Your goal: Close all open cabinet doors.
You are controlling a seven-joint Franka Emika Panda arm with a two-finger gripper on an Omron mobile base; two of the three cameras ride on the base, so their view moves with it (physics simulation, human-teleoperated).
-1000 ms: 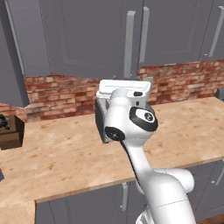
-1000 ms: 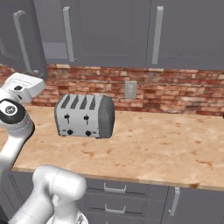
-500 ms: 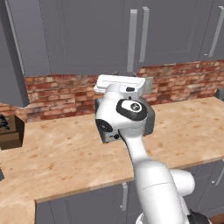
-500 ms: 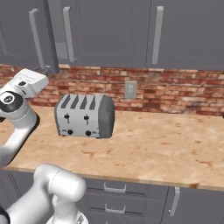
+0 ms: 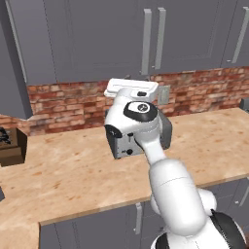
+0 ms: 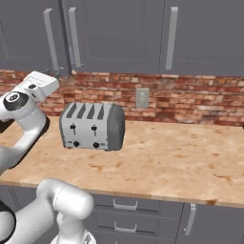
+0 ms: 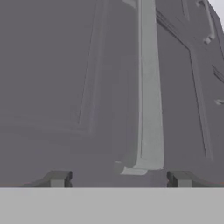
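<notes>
A speckled tan counter (image 5: pixel 73 170) runs under a red brick wall (image 6: pixel 200 102); a grey toaster (image 6: pixel 93 126) stands on it. Slate cabinet doors (image 5: pixel 97 39) hang above at 12 o'clock, one swung out at 9 o'clock (image 5: pixel 12 63). The gripper (image 7: pixel 118 178), fingers apart, faces a silver handle (image 7: pixel 148 87).

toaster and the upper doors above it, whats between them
In the right base view, brick backsplash with a wall outlet fills the stretch between the toaster and the cabinet doors; nothing else hangs there.
</notes>
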